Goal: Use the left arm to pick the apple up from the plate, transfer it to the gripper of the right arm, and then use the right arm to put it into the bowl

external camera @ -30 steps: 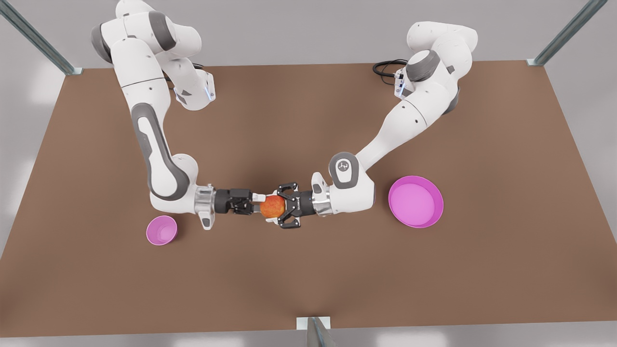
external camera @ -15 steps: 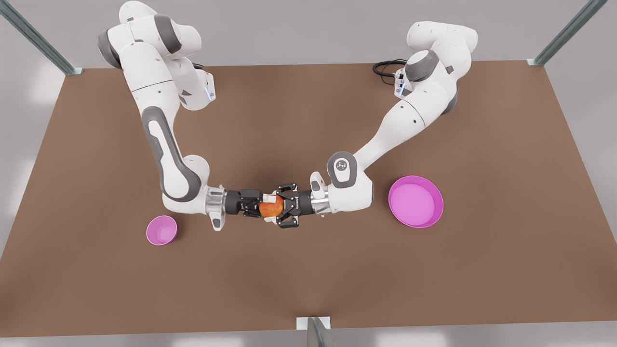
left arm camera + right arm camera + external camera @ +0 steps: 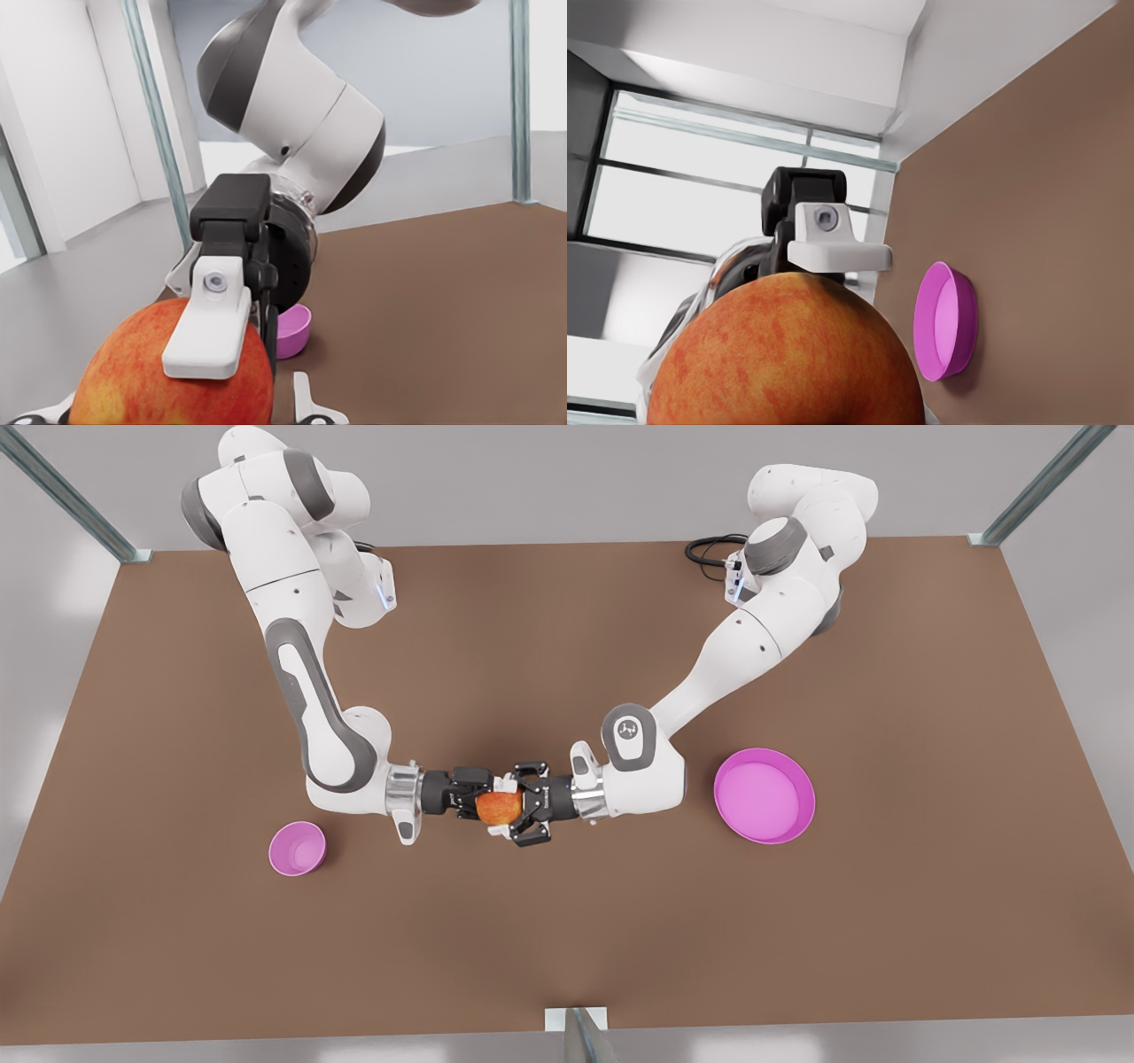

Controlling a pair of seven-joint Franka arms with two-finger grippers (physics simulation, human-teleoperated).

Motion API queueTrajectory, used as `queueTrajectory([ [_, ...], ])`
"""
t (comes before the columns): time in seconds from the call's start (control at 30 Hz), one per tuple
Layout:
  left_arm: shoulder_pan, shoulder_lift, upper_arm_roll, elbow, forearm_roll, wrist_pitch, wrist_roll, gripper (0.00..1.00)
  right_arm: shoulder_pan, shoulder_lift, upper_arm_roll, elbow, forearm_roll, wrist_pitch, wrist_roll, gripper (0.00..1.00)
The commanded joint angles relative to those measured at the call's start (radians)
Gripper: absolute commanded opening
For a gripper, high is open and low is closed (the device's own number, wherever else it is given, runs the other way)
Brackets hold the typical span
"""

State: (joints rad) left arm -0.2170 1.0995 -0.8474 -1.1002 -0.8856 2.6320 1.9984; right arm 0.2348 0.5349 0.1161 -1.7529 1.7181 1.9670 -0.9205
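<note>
No readable words, numbers or brand names are showing anywhere. The one sign is a small white emblem sitting on the round grey joint cap [image 3: 631,732] of the left arm [image 3: 753,638], a little back from the left gripper [image 3: 516,807]; its shape is too small to make out as letters.

brown table [image 3: 567,921] — pink bowl [image 3: 298,849], pink plate [image 3: 764,795] on it
</note>
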Motion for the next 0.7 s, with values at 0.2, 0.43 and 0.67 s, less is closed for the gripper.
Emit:
queueTrajectory([
  [0.2, 0.008, -0.009, 0.004, -0.001, -0.004, -0.004, 0.029, 1.00, -0.031, -0.001, -0.003, 0.000, -0.023, -0.014, -0.023, 0.65],
  [0.43, 0.054, -0.018, 0.005, -0.023, 0.002, -0.010, 0.022, 1.00, -0.127, 0.004, -0.003, -0.007, -0.120, -0.020, -0.032, 0.65],
  [0.67, 0.478, -0.277, 0.036, -0.288, 0.818, -0.687, -1.234, 1.00, -0.351, 0.005, -0.004, -0.023, -0.433, -0.134, -0.083, 0.65],
])
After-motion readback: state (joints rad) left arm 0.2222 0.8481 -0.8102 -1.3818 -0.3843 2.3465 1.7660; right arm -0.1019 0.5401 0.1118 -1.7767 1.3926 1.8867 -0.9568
